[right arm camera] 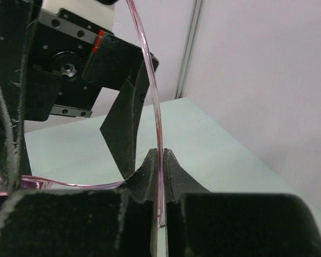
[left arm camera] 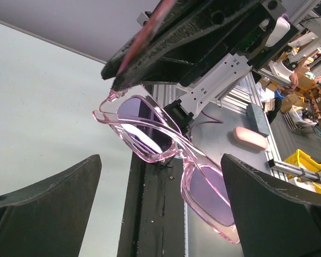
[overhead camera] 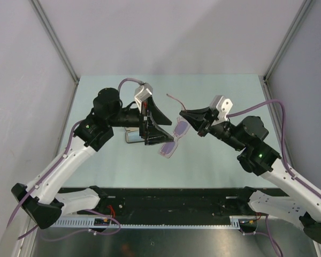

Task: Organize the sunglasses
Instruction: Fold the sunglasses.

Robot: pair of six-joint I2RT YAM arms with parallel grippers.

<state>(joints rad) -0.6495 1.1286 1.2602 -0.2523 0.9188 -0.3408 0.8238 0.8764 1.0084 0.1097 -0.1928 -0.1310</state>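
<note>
The pale green table [overhead camera: 214,166] carries one small oblong case [overhead camera: 131,137], partly hidden, toward nine o'clock of centre.

Worktop [overhead camera: 219,160]: pale green, matte. Grey panel walls on three sides, with aluminium posts [overhead camera: 56,40] at the corners. Black strip [overhead camera: 171,201] runs along the near edge, and a slotted cable tray [overhead camera: 85,220] lies below it. Small oblong item [overhead camera: 132,136] sits left of centre, partly hidden. Off the worktop in the left wrist view: pink oblong case [left arm camera: 250,138], yellow bin [left arm camera: 305,163].

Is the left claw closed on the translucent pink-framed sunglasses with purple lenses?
No: the left claw has its fingers wide apart near the translucent pink-framed sunglasses.
</note>
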